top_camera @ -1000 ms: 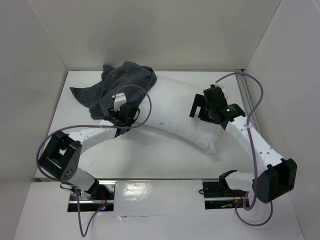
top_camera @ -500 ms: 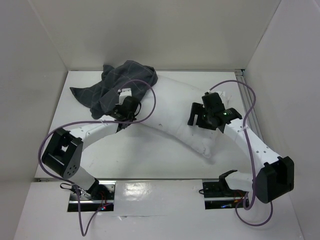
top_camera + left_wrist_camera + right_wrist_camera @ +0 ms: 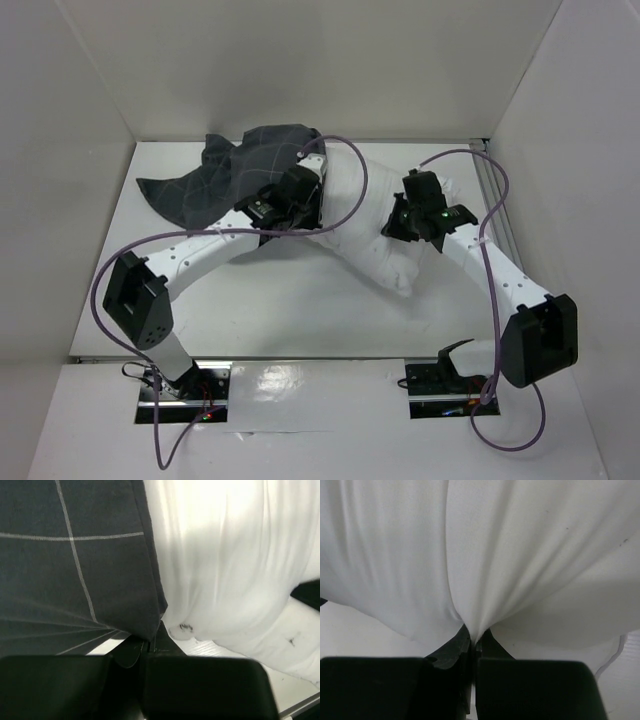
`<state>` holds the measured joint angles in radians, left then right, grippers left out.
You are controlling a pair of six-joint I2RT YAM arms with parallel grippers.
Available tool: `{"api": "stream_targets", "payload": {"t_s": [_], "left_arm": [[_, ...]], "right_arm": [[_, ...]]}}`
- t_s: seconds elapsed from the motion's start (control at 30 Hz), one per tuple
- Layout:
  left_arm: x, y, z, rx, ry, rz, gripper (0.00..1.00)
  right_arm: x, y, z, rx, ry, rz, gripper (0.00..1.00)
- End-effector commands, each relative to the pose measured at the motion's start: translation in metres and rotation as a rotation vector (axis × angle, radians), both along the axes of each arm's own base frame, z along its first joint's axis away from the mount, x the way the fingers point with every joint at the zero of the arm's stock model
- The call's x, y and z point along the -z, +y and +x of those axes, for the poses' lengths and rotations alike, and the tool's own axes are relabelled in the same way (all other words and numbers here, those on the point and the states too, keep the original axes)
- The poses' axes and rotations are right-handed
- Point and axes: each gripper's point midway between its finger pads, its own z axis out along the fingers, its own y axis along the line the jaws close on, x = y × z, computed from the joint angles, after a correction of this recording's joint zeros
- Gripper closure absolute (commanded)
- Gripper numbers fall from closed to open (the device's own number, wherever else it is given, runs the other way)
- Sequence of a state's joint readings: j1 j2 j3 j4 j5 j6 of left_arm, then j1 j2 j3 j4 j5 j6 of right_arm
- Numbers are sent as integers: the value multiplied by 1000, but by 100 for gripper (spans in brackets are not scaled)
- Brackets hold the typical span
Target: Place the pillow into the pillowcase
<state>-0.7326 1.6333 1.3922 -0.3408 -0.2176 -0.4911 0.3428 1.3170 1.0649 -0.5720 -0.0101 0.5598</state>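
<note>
The right gripper (image 3: 472, 639) pinches the puckered white pillow (image 3: 530, 555); left gripper (image 3: 151, 640) pinches grid-lined pillowcase (image 3: 75, 585).

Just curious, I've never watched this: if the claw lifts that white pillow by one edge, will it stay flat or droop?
Probably droop: the pillow lies curved, and its cloth gathers into soft folds where the right claw pinches it. Being puffy, it likely is light for its size.

The pillowcase (image 3: 205, 183) lies left of the pillow (image 3: 375, 255), overlapping it.
</note>
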Motion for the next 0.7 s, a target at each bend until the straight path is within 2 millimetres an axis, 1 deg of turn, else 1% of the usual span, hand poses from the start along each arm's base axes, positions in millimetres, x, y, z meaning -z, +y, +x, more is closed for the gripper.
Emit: {"api": "stream_targets", "payload": {"t_s": [0.0, 0.03, 0.07, 0.13, 0.17, 0.2, 0.23, 0.27, 0.3, 0.33, 0.37, 0.4, 0.43, 0.47, 0.5, 0.53, 0.57, 0.6, 0.63, 0.67], "left_arm": [[-63, -61, 1, 237, -49, -239, 100], [-68, -64, 3, 257, -56, -229, 100], [-87, -61, 9, 252, -77, -231, 100], [-100, -63, 12, 261, -89, -221, 100], [-121, -67, 13, 284, -117, -239, 100], [-125, -64, 8, 298, -103, -226, 100], [-133, -65, 3, 312, -99, -233, 100], [-147, -64, -6, 343, -103, -255, 100], [-160, -62, -13, 359, -111, -269, 100], [-166, -57, -23, 374, -101, -274, 100], [-178, -54, -33, 387, -105, -300, 100], [-190, -48, -56, 419, -99, -334, 100], [-195, -42, -64, 413, -99, -349, 100], [-197, -39, -79, 426, -82, -365, 100], [-184, -40, -95, 428, -30, -371, 100], [-198, -31, -115, 448, -46, -404, 100], [-198, -30, -125, 454, -34, -414, 100], [-187, -31, -142, 467, 26, -420, 100], [-191, -30, -151, 476, 30, -436, 100], [-202, -23, -161, 471, 14, -454, 100]], "right_arm": [[-61, 49, 30, -98, -198, 198, 100], [-62, 44, 35, -92, -210, 159, 100], [-75, 42, 38, -87, -233, 148, 100], [-99, 36, 40, -79, -291, 131, 100], [-112, 33, 40, -85, -325, 112, 100], [-139, 29, 37, -85, -368, 109, 100], [-153, 24, 35, -77, -394, 92, 100], [-167, 20, 32, -81, -422, 69, 100], [-178, 12, 22, -76, -426, 53, 100], [-197, 6, 18, -58, -465, 42, 100], [-204, 1, 12, -46, -472, 36, 100], [-209, -8, -3, -43, -472, 18, 100], [-209, -13, -10, -35, -467, 10, 100], [-210, -18, -18, -28, -464, 3, 100], [-210, -25, -30, -18, -465, -4, 100], [-195, -29, -41, -22, -416, -23, 100], [-191, -32, -48, -18, -397, -22, 100], [-192, -36, -60, -12, -402, -12, 100], [-184, -36, -70, -29, -365, -14, 100], [-184, -37, -77, -32, -355, -2, 100]]}}
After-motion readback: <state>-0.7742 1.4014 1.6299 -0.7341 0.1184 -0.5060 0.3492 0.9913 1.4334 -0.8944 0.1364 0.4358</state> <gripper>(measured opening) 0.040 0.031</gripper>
